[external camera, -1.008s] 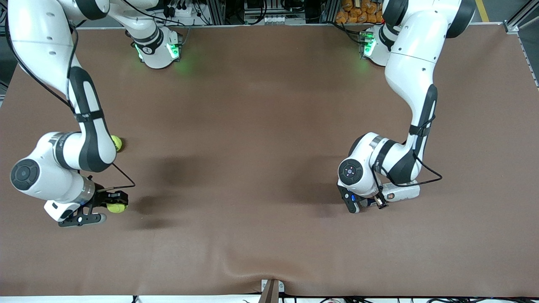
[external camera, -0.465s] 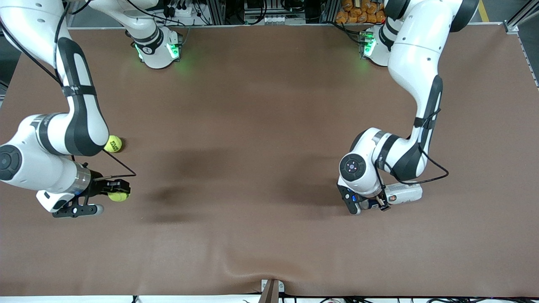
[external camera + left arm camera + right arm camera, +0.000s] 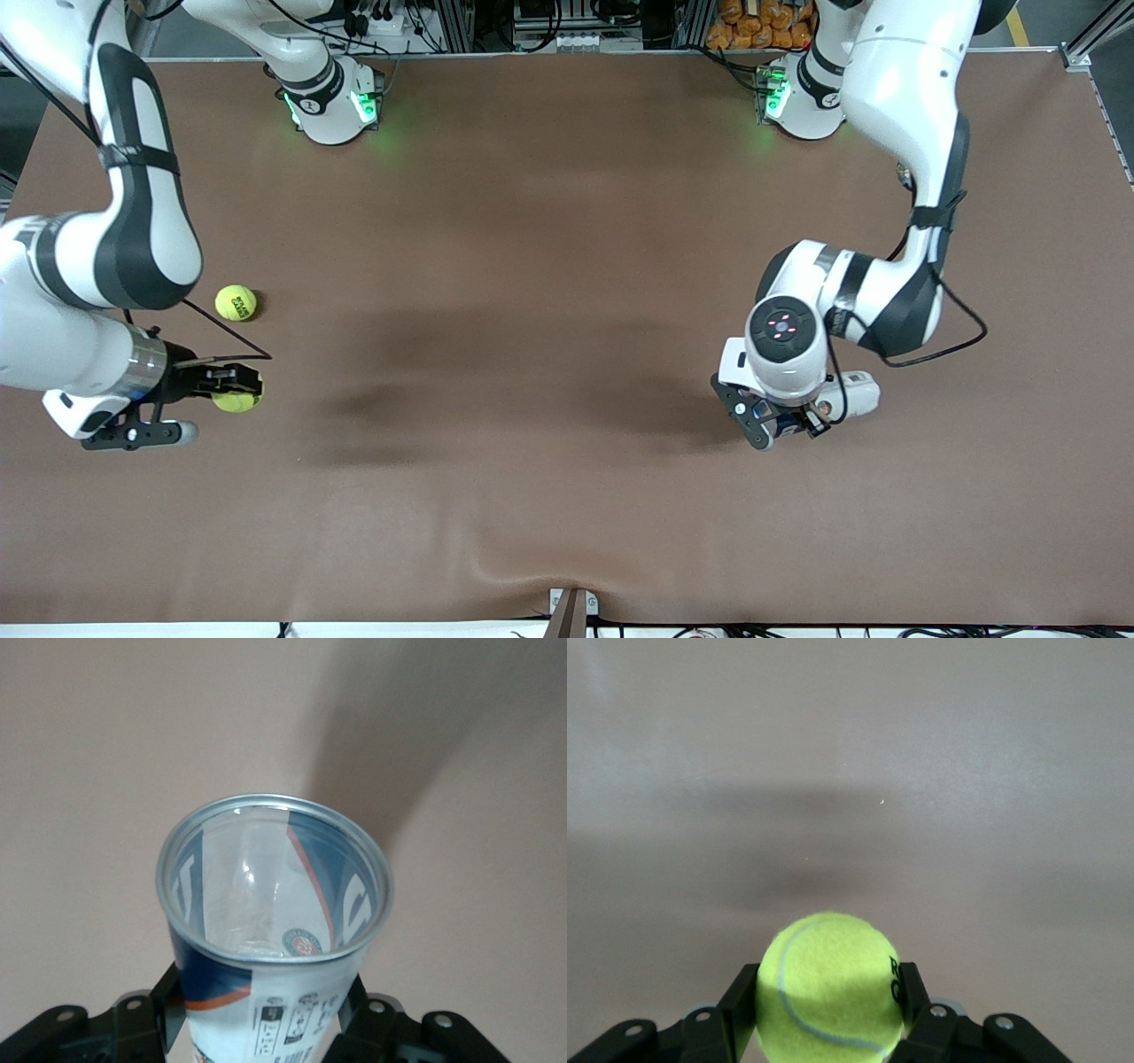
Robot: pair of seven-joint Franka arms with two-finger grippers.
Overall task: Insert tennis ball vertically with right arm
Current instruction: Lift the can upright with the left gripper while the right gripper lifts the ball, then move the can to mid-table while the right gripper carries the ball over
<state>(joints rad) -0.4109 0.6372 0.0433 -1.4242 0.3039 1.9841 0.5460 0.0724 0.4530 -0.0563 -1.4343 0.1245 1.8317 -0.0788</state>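
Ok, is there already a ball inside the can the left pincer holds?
No, the left wrist view looks straight into the open can gripped by the left pincer, and it is empty.

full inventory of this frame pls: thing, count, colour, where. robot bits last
held tennis ball: 1, yellow-green, clamped in the right pincer, above the table at the right arm's end
loose tennis ball: 1, yellow-green with dark print, on the table at the right arm's end
ball can: 1, clear with blue, white and orange label, metal rim, open and empty, gripped in the left pincer
table: 1, brown cover, carries everything
right pincer: 1, black, shut on the held tennis ball, over the table beside the loose tennis ball
left pincer: 1, black, shut on the ball can, over the table at the left arm's end
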